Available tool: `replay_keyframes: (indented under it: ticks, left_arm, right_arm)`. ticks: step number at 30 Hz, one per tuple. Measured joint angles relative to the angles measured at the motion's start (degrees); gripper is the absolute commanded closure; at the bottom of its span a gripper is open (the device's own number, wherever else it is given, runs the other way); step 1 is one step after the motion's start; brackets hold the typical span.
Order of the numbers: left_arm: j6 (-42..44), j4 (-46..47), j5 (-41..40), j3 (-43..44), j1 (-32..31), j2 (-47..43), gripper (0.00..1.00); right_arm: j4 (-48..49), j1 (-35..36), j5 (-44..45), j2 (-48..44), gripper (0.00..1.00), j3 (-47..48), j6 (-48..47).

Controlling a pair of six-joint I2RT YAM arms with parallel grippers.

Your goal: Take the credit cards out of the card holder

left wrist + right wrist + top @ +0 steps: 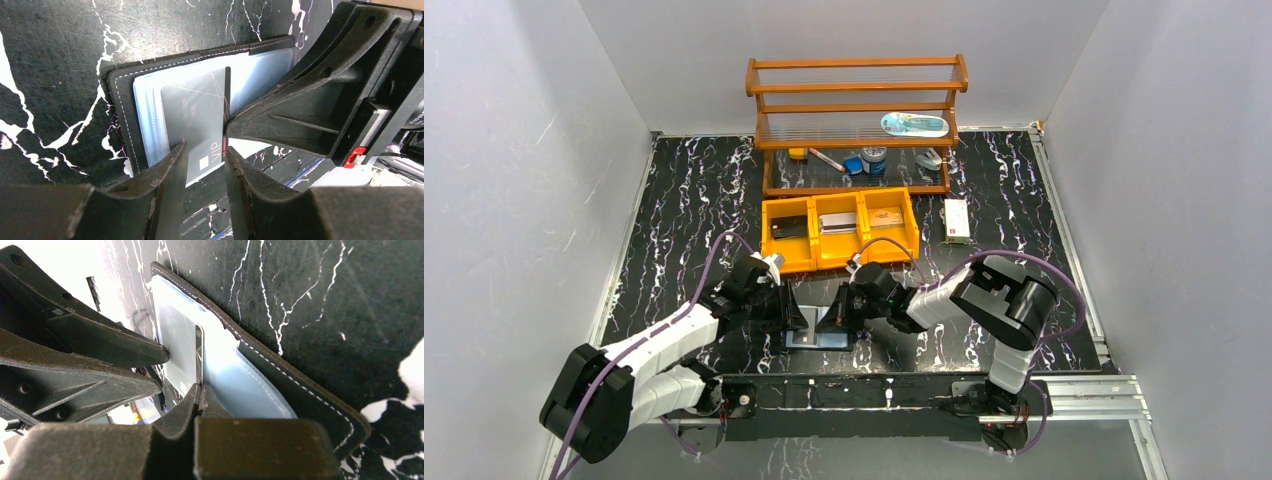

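Open card holder (122, 112) flat on table (674, 200), near edge, between arms. Grey credit card (197, 112) partly out of pocket, edge clamped in right gripper (200, 390). Fingers of left gripper (205, 155) apart, straddling card. Judgement: card light, stiff, slick; take by edge, pin holder

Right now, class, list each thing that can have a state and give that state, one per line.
card holder: open, lying flat.
grey card: partly out of the holder, one edge pinched.
left gripper: open, fingers either side of the card.
right gripper: shut on the grey card.
yellow bin tray: all three compartments occupied.
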Motion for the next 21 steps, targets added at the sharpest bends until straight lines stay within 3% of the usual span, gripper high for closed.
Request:
replay_keyframes:
  ticks: [8,21]
  left_arm:
    - [0.0,-1.9,-2.6,0.0,-0.3,-2.4,0.58]
    - [1.7,-3.3,-2.1,4.5,-2.5,-0.4,0.63]
  right_arm:
    - [-5.2,0.4,4.6,-4.9,1.00,-0.5,-2.3]
    - [-5.5,0.4,5.2,-5.3,0.98,-1.5,-2.3]
